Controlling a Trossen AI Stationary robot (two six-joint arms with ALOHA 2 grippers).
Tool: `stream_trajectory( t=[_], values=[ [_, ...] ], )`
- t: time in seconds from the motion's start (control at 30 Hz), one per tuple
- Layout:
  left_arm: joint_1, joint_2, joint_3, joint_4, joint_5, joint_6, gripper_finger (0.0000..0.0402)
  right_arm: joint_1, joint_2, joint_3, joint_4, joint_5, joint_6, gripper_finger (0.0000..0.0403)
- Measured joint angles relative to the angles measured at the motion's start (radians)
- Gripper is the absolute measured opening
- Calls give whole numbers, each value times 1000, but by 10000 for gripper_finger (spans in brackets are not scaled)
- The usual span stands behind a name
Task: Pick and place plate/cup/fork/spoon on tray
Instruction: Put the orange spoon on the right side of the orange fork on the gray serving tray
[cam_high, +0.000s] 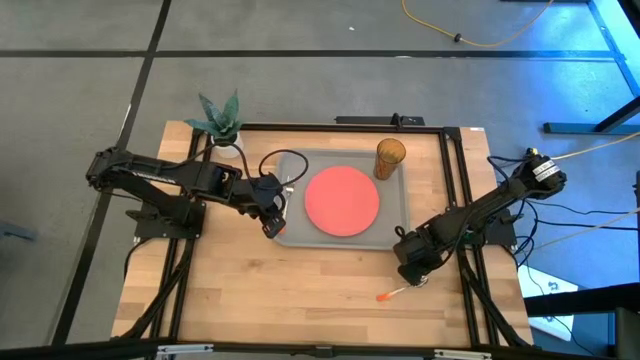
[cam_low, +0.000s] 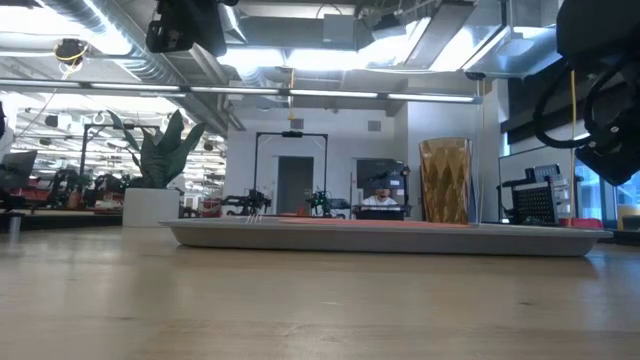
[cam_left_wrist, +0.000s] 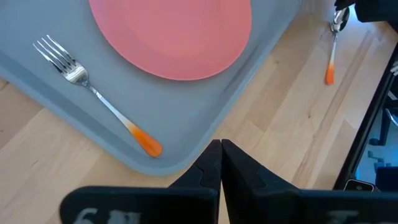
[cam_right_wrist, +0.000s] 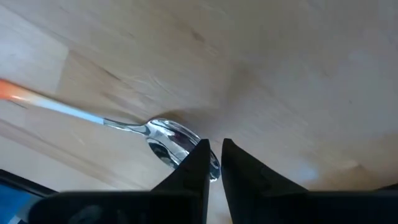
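Left gripper (cam_high: 272, 226) parked over the tray's (cam_high: 395, 225) seven-o'clock corner, jaws pressed together, empty; fork (cam_left_wrist: 93, 93) already on the tray at nine o'clock of the plate (cam_high: 342, 200), cup (cam_high: 390, 158) at the tray's one-o'clock corner. Right gripper (cam_high: 418, 281) low over the counter (cam_high: 300, 295), wrist pitched steeply down, jaws narrowly apart at the bowl of the spoon (cam_right_wrist: 171, 140); clamped or not, cannot tell. Likely trouble: a pinch on the rounded bowl edge slipping, letting the spoon pivot or skid across the wood.
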Motion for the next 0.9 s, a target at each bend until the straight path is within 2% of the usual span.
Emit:
stream_trajectory(
  t=[0.33, 0.9],
  values=[
    [0, 0, 0, 0, 0, 0, 0, 0, 0, 0, 0, -51, 0, 41],
    [0, 0, 0, 0, 0, 0, 0, 0, 0, 0, 20, -16, 0, 41]
  ],
)
